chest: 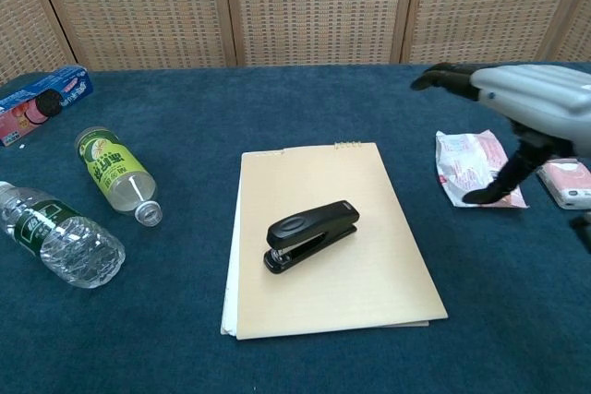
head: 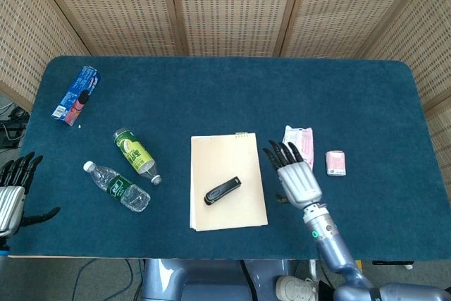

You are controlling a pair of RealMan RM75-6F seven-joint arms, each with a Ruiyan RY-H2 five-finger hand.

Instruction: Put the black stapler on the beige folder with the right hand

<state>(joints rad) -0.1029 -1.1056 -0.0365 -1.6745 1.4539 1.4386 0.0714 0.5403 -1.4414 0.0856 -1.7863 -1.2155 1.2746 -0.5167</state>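
Black stapler (head: 223, 190) flat on beige folder (head: 227, 153), near the folder's middle in the chest view, lying at a slant, touched by neither robot hand. Folder flat on dark blue surface (head: 211, 96), centre of the frame, lower half.

Right robot hand (head: 294, 175) just right of the folder, above the surface, fingers spread and pointing toward the upper frame, holding nothing; in the chest view at the right edge, thumb hanging down over a white and pink packet (chest: 476, 169). Left robot hand (head: 13, 192) at the far lower left edge of the head view, fingers apart, empty.

Containers, both on their sides, left of the folder: green-labelled bottle (head: 136, 154) with pale yellowish contents, cap end toward the folder; clear water bottle (head: 117, 187) below it, white cap toward the upper left, contents hard to judge. The two bottles near each other, not touching.

Blue snack box (head: 76, 94) at upper left of the surface. Small pink and white pack (head: 335, 163) right of the packet, just beside it.
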